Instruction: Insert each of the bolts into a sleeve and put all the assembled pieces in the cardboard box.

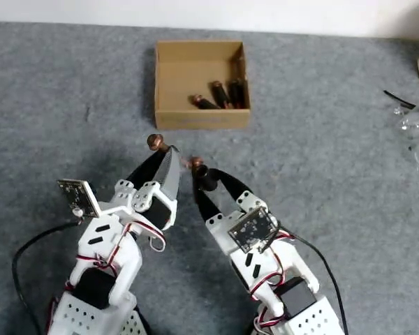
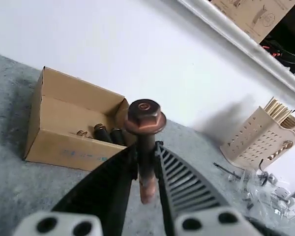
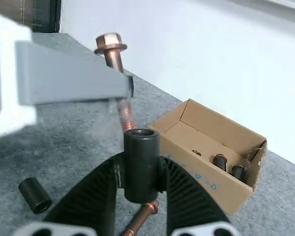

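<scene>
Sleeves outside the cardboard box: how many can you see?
2. One sleeve is upright in the right gripper; a second sleeve lies loose on the table near it. Others may be hidden.

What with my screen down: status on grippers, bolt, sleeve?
Left gripper shut on bolt. Right gripper shut on sleeve. Bolt not yet in. Nothing between them.

The held bolt's (image 3: 109,46) shank is lost mid-length behind the left gripper's (image 1: 166,151) blurred grey finger (image 3: 73,81), and the loose bolt (image 3: 140,219) runs half-hidden under the sleeve (image 3: 140,164), cut by the picture's edge.
</scene>
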`<state>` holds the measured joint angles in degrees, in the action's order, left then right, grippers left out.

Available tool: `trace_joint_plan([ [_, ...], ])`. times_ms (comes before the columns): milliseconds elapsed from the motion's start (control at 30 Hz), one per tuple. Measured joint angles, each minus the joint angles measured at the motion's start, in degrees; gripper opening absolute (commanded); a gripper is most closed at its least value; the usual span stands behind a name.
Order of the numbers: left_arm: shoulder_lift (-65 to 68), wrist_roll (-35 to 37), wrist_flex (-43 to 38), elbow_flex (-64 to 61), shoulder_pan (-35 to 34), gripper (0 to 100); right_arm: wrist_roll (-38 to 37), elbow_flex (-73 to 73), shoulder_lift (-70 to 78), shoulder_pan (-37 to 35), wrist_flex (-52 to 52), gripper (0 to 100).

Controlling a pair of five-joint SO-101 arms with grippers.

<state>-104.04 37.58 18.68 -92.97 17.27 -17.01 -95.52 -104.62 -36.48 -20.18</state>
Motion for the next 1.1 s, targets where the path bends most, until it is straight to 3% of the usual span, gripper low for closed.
trace_joint_plan([
  [533,0.0,0.0,0.4,7.9,-1.3,1,0.0,0.0,0.0,-0.3,-2.9,0.4],
  [633,0.0,-0.4,3.8,7.9,2.3,1,0.0,0.0,0.0,-0.3,-2.9,0.4],
  [767,0.0,-6.2,5.4,8.0,7.9,1,0.0,0.0,0.0,-0.3,-2.9,0.4],
  [1100,-0.1,-7.9,6.3,8.2,8.4,1,0.0,0.0,0.0,-0.3,-3.0,0.4],
])
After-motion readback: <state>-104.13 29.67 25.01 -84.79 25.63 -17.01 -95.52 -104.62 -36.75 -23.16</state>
